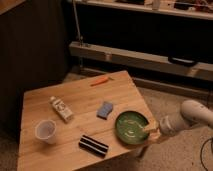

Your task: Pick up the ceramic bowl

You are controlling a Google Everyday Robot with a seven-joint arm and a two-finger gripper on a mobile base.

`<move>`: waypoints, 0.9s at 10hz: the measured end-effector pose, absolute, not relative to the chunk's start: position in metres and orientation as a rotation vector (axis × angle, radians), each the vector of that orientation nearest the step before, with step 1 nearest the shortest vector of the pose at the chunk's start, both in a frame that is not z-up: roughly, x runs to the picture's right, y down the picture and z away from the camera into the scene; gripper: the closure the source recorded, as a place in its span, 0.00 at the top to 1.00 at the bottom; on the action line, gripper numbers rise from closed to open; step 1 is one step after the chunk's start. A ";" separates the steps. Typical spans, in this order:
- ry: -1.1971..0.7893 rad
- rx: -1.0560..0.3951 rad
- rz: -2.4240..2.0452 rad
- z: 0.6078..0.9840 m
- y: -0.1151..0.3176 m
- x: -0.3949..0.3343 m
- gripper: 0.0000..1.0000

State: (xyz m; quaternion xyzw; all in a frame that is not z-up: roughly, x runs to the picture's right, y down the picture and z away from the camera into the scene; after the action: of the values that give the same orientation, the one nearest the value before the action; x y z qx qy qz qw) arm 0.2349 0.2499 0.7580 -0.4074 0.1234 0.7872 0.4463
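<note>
The ceramic bowl [131,126] is wide, shallow and glossy green, with pale streaks inside. It sits near the front right corner of the wooden table [75,97]. My gripper [151,127] reaches in from the right at table height and is at the bowl's right rim. Its tan tip overlaps the rim's edge. The white arm [192,115] extends off to the right, beyond the table's edge. I cannot tell whether the gripper touches the bowl.
A small white translucent cup [46,131] stands front left. A pale bottle [61,108] lies beside it. A blue sponge [105,109] lies just left of the bowl, with a dark striped bar [94,145] in front. An orange stick [100,80] is at the far edge. A shelf rail [140,57] runs behind.
</note>
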 end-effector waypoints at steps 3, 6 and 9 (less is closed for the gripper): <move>0.307 -0.978 1.954 0.763 0.256 0.226 0.59; 0.322 -0.938 1.958 0.764 0.255 0.222 0.59; 0.344 -0.900 1.954 0.767 0.255 0.221 0.59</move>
State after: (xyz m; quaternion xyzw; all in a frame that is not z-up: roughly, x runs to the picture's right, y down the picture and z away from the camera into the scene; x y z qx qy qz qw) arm 0.2208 0.2548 0.7666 -0.3663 0.1400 0.7948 0.4631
